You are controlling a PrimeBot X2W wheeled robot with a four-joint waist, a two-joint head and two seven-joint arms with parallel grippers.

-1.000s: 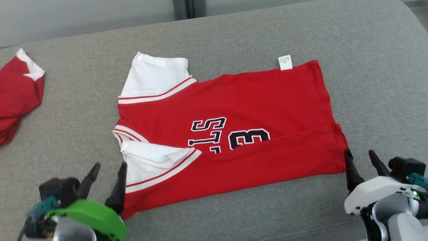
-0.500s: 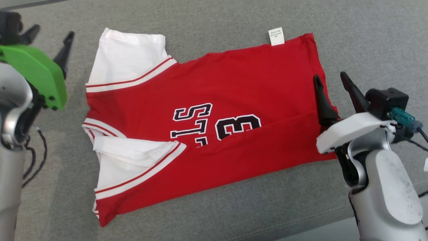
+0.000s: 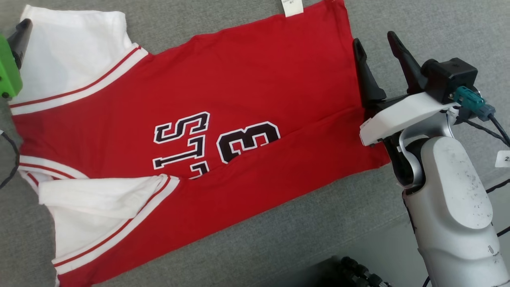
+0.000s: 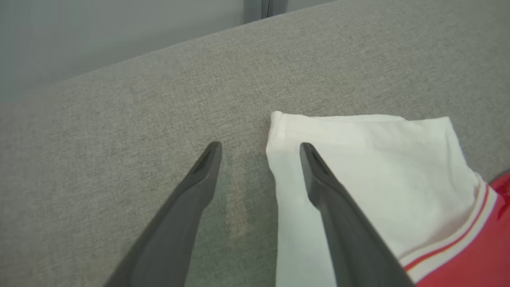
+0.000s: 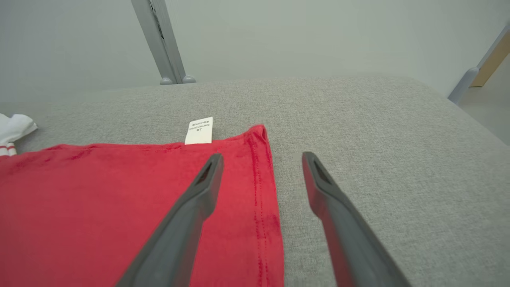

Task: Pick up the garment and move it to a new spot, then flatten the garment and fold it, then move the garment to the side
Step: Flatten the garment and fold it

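Observation:
The garment [image 3: 247, 79] is a red jersey with white sleeves and black lettering. It lies flat on the grey padded surface [image 3: 279, 247], its near long edge folded up over the number. My left gripper [image 4: 259, 146] is open and low at the far white sleeve [image 4: 378, 159], one finger over the sleeve's edge and one over bare fabric surface. In the head view its green cover [image 3: 7, 67] shows at the left edge. My right gripper [image 3: 373, 38] is open astride the hem [image 5: 261, 207] near the far corner, by the white label [image 5: 199, 129]. Nothing is held.
The padded surface's front edge runs at the lower right, with dark cables [image 3: 358, 271] below it. A grey wall and a metal post [image 5: 159, 40] stand behind the surface. More open grey surface [image 5: 378, 131] lies right of the hem.
The head camera has dipped and closed in on the jersey. Both arms have reached forward, the left from the near sleeve to the far sleeve, the right from the near hem corner toward the far one.

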